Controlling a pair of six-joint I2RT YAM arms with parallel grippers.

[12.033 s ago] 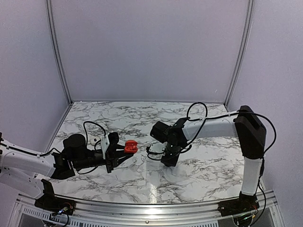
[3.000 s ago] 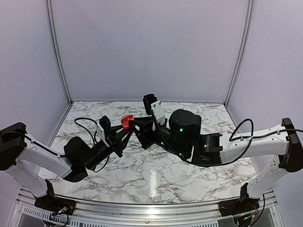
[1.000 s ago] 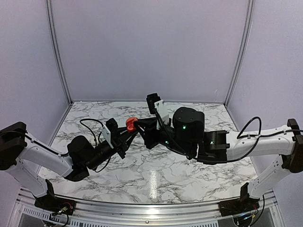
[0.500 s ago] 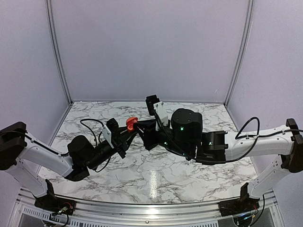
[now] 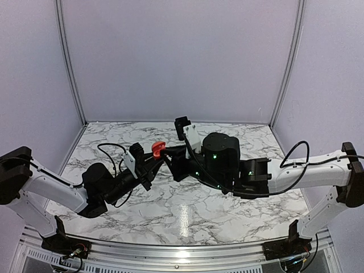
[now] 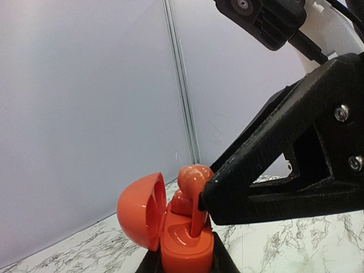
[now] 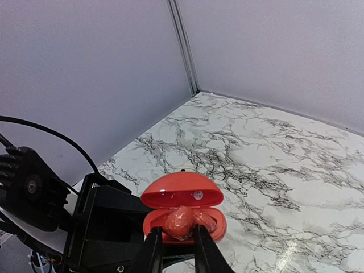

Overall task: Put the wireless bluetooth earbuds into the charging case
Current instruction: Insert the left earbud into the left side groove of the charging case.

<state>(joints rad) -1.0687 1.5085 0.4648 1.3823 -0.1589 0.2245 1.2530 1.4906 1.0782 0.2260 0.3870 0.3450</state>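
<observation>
Case (image 6: 185, 253) open, clamped in left pincer (image 5: 152, 161), well above table (image 7: 296, 170); right pincer (image 7: 176, 244) pinches earbud (image 7: 179, 220) in socket.

Nothing legible is showing in any of the views (neither the charging case (image 7: 181, 197) nor the table (image 5: 187, 219) is carrying lettering, a label, a brand or a number that can be made out)
</observation>
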